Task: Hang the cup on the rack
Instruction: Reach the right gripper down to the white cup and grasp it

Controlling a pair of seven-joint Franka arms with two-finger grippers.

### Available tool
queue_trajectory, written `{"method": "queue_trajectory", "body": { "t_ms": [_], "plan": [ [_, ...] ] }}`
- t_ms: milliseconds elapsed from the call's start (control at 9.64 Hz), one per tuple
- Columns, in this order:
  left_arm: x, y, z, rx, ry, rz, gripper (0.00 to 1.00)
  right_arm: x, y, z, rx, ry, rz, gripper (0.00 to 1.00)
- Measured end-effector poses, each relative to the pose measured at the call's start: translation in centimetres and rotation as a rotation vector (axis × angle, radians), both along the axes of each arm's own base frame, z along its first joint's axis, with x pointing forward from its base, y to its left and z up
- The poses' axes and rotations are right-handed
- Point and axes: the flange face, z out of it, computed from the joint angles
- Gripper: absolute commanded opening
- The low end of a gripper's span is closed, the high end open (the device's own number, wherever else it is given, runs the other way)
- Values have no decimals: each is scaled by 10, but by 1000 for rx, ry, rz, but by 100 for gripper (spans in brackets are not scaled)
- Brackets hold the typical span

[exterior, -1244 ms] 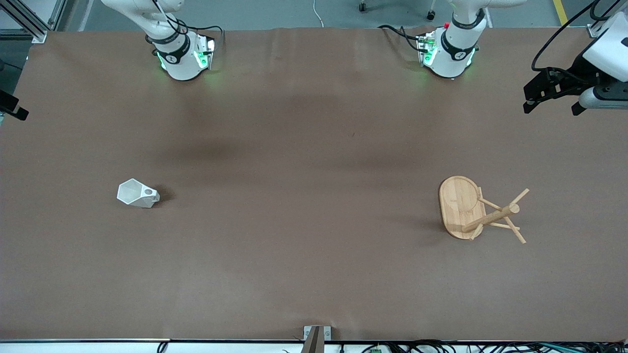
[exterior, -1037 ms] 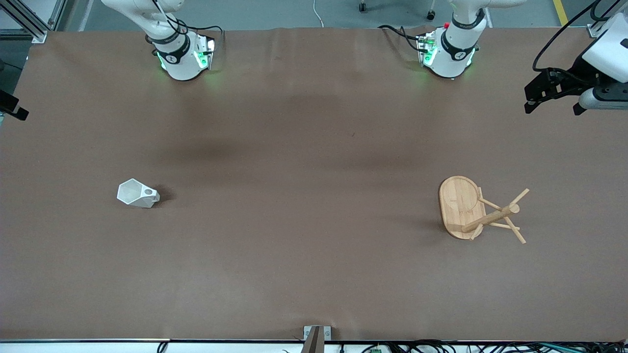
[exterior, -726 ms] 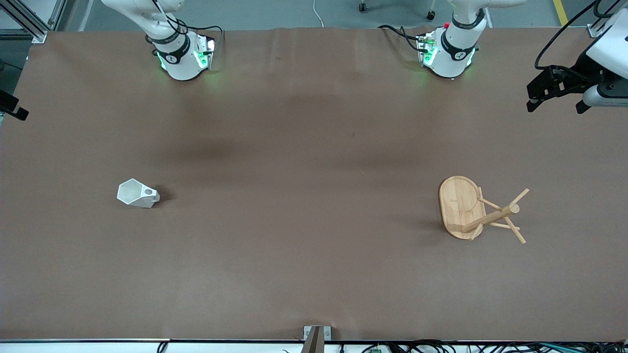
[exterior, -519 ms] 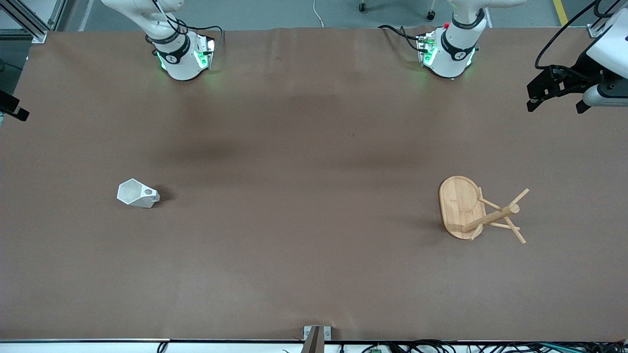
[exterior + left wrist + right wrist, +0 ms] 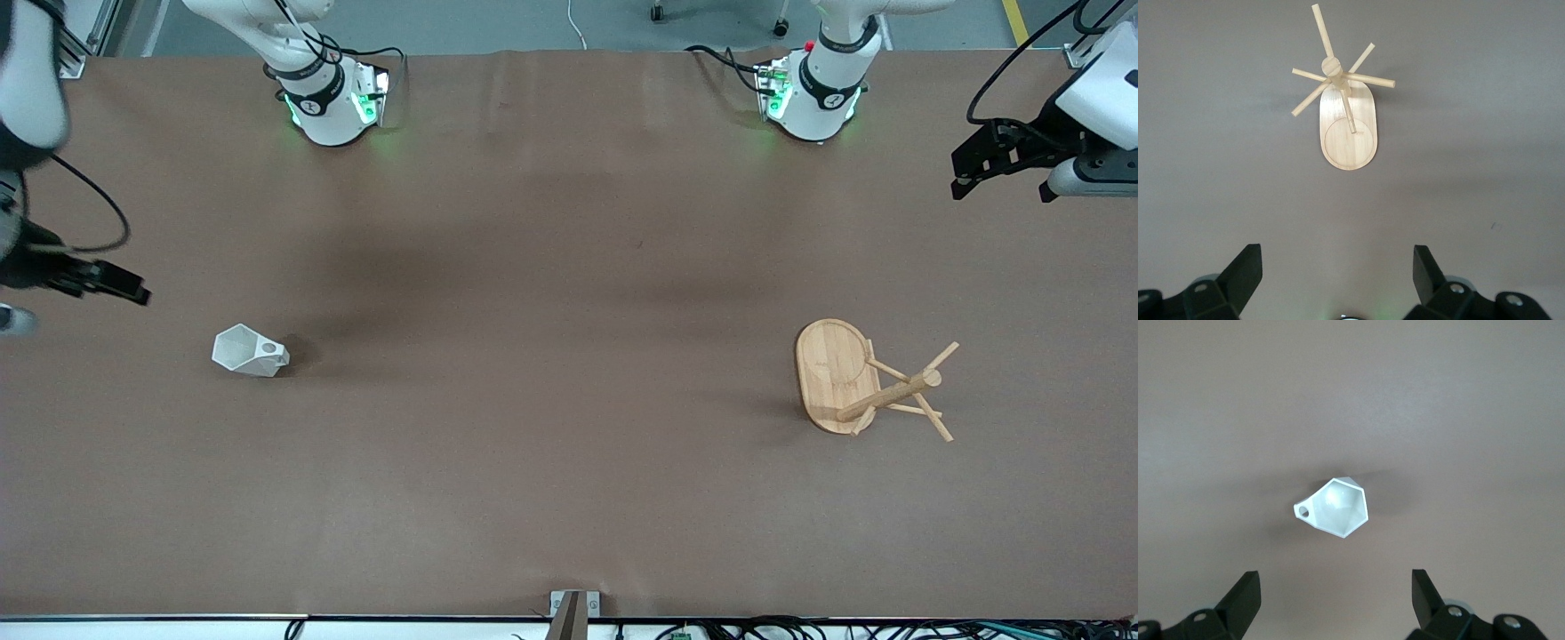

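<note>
White cup [image 5: 250,352] unmoved, right claw [image 5: 107,283] newly, perhaps blurrily, nearby.

From my station, the front camera sits high across the tabletop [image 5: 569,462], looking steeply down toward both arm bases and taking in nearly the whole brown surface from far off. My left wrist camera looks down past the spread fingers of the left claw [image 5: 1338,283] from well above the rack [image 5: 1346,120] [image 5: 853,378], which the front view shares toward the left arm's end. My right wrist camera likewise looks down past the open right claw [image 5: 1336,603] at the cup [image 5: 1337,508] [image 5: 249,352], which the front view shares at the right arm's end.
</note>
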Motion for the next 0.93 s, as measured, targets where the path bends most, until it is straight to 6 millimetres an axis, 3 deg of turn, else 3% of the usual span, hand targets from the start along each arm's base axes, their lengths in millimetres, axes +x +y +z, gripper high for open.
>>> {"method": "queue_trajectory", "body": {
  "t_ms": [311, 519, 726, 933],
  "plan": [
    [4, -1, -6, 1, 12, -1, 100, 7, -4, -96, -17, -40, 62, 100],
    [6, -2, -10, 1, 18, -3, 100, -2, -7, -153, -32, -78, 108, 97],
    [5, -5, -9, 1, 18, -9, 100, -8, -19, -184, -41, -85, 126, 88],
    [4, -10, -10, 2, 21, -18, 100, -10, -22, -195, -46, -95, 129, 78]
  ]
}}
